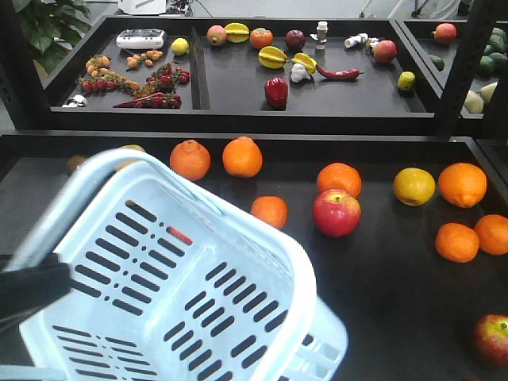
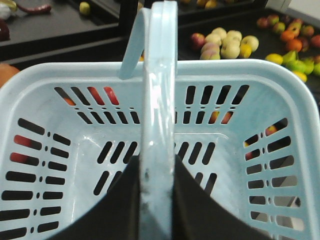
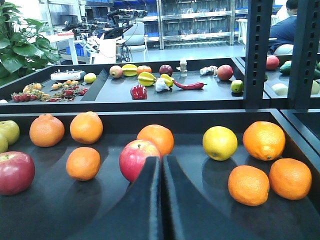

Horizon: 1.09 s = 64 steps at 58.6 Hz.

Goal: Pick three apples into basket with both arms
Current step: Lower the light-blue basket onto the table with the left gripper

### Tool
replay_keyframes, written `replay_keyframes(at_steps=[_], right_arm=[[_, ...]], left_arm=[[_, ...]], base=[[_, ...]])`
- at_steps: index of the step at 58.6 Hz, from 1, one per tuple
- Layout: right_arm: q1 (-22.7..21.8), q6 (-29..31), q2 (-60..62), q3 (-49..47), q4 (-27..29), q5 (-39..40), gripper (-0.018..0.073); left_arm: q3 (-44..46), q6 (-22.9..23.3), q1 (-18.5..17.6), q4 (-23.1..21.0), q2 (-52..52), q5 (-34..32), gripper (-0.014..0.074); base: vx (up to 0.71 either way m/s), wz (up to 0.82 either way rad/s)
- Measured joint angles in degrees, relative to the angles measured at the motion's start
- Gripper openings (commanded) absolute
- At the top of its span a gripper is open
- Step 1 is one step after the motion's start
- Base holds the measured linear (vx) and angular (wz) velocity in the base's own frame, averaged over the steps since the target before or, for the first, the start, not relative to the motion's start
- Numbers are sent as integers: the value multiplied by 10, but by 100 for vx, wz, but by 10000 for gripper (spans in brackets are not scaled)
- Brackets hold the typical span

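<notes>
My left gripper is shut on one loop handle of the pale blue basket, which hangs tilted over the front left of the dark tray. Nothing lies inside the basket; red and orange fruit show only through its slots. One red apple sits mid-tray, and another apple lies at the front right corner. In the right wrist view my right gripper is shut and empty, its tips just in front of the mid-tray apple. A further red apple lies far left.
Oranges and a yellow fruit are scattered around the apples. Yellow apples sit at the left. Black perforated shelf posts stand at the right. The rear tray holds mixed fruit and peppers.
</notes>
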<state>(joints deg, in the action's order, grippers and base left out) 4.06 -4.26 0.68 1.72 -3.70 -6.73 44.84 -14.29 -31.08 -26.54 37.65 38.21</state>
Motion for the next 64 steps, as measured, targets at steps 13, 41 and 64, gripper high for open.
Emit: replay_keyframes(at_steps=[13, 41, 64], right_arm=[[0, 0, 0, 0, 0, 0, -9], [0, 0, 0, 0, 0, 0, -9], [0, 0, 0, 0, 0, 0, -9]], left_arm=[[50, -141, 0, -55, 128, 2, -6], [310, -396, 0, -146, 468, 129, -6], [479, -406, 0, -104, 669, 190, -5]], base=[[0, 0], [0, 0], [0, 0]])
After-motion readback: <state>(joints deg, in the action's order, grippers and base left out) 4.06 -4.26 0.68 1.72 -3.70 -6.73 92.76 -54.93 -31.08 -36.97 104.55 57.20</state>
